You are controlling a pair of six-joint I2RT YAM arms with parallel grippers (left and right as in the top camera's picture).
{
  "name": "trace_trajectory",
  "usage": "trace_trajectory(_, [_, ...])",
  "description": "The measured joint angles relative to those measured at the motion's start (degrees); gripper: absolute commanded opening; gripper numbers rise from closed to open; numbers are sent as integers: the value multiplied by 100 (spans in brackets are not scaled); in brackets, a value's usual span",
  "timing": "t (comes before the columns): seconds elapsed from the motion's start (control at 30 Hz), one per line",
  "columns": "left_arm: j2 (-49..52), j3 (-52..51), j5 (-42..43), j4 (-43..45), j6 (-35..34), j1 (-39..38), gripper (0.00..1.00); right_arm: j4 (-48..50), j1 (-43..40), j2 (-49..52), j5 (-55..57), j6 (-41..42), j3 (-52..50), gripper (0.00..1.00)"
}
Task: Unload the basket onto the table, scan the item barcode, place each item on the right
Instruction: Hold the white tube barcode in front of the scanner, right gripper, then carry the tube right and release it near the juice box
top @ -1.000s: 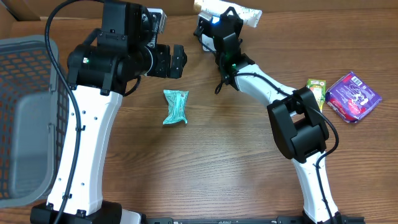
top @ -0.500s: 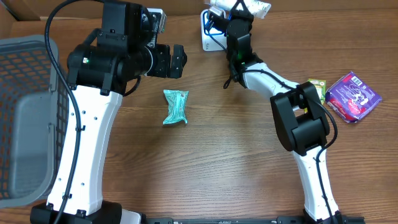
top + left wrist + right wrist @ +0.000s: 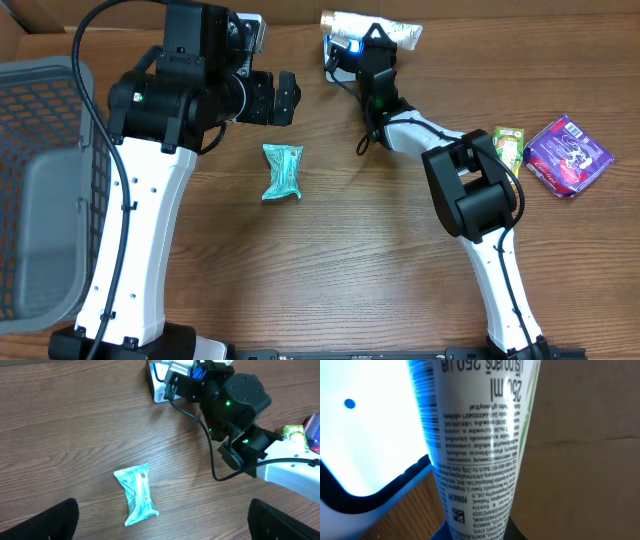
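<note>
r hand [image 3: 372, 45] clenched on white plastic tube w/ green print [image 3: 480, 435] at 12 o'clock of wood counter [image 3: 330, 260], barcode edge just beside white scanner w/ blue light [image 3: 333, 58]. l hand [image 3: 288, 97] released, empty; teal crinkled packet [image 3: 282, 172] at its 6 o'clock.

The overhead camera looks straight down on the table [image 3: 330, 260], with both arm bases at its near edge. The left wrist camera hangs high a little left of center and looks down at the table's middle. Its view is wide enough to catch the teal packet [image 3: 136, 494] and the right arm [image 3: 235, 410] (both also plain from overhead). The right wrist camera sits very close to a printed tube [image 3: 475, 445], which fills its frame, with the lit scanner [image 3: 365, 430] at left.
</note>
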Motion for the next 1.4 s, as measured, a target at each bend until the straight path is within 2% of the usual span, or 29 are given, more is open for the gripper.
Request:
trace_trajectory(0.5, [0,0,2,0,0,0,100,365,24,50,247,13,0,4])
trace_trajectory(0.67, [0,0,2,0,0,0,100,92,96,7,522,304,0,4])
trace_trajectory(0.8, [0,0,0,0,0,0,100,-1303,164,-446,645,752,-13,4])
trace_trajectory(0.9, [0,0,2,2,0,0,100,-1982,188,-841,660,1198,-17,4])
trace_trajectory(1.1, [0,0,2,0,-2,0,100,-4658,199,-2520,317,2957,-4,4])
trace_trajectory(1.23, [0,0,2,0,0,0,100,-6566,136,-3571,-960,4756,44,4])
trace_trajectory(1.4, [0,0,0,0,0,0,100,-7930,-107,-3836,-3042,6695,79,4])
